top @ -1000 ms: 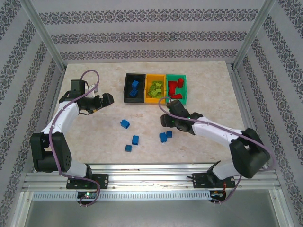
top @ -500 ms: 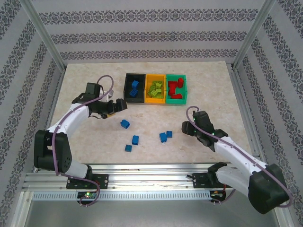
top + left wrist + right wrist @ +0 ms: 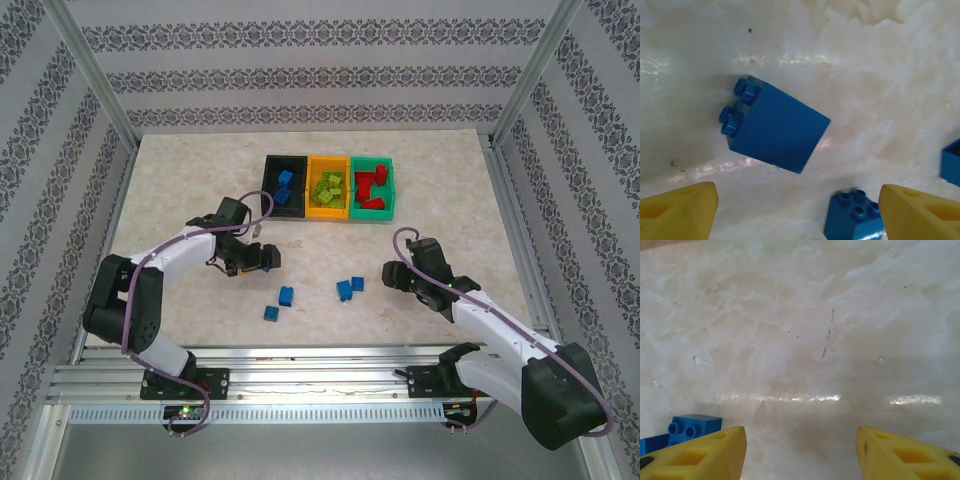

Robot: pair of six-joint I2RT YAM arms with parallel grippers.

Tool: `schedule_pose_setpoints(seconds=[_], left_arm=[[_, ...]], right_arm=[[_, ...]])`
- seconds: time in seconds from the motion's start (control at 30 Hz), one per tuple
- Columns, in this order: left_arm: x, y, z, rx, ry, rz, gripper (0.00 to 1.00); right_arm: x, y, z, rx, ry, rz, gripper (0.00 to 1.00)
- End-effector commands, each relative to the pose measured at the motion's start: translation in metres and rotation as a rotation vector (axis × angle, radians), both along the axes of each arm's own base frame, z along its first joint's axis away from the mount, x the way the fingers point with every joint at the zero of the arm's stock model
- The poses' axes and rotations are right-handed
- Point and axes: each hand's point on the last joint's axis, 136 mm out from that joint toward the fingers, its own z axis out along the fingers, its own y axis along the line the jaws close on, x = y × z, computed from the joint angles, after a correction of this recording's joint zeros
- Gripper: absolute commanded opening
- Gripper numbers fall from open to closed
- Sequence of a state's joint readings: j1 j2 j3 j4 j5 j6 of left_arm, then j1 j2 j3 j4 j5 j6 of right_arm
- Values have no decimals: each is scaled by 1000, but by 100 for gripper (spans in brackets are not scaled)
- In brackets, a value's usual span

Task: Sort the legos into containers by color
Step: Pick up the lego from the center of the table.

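My left gripper [image 3: 262,257] hangs open low over the table, below the black bin [image 3: 268,188]. In the left wrist view its yellow fingertips [image 3: 680,210] stand wide apart. A blue lego [image 3: 772,125] lies on its side just ahead. A second blue lego [image 3: 852,215] stands studs up close to the right fingertip. My right gripper [image 3: 392,272] is open and empty, to the right of two touching blue legos [image 3: 350,288]. One of them [image 3: 690,426] shows beside its left finger. The orange-yellow bin [image 3: 312,190] holds lime legos, and the green bin [image 3: 391,185] holds red ones.
Two more blue legos [image 3: 287,295] [image 3: 271,313] lie near the front between the arms. Another blue brick [image 3: 952,162] shows at the right edge of the left wrist view. The black bin has blue bricks in it. Patterned walls and metal posts [image 3: 95,75] enclose the table.
My left arm swung right and toward the front, coming down over the blue lego below the black bin, with its fingers narrowing a little. My right arm drew back from the bins, then stayed put.
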State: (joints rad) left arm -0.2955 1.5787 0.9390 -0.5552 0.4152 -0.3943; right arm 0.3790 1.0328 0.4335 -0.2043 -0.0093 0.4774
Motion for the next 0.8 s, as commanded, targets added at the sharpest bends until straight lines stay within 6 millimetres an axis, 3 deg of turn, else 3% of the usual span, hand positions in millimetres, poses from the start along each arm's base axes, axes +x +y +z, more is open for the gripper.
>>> schedule_pose_setpoints(seconds=[0.0, 0.5, 0.63, 0.77], left_arm=[[5, 14, -1, 159, -22, -51, 82], [26, 7, -20, 394, 26, -209, 78], [27, 3, -27, 420, 39, -236, 70], [24, 0, -30, 415, 49, -249, 53]], right_arm=[[7, 8, 9, -7, -39, 33, 60], [6, 13, 7, -51, -37, 58, 60], [6, 14, 7, -55, -39, 63, 60], [6, 14, 7, -61, -41, 62, 60]])
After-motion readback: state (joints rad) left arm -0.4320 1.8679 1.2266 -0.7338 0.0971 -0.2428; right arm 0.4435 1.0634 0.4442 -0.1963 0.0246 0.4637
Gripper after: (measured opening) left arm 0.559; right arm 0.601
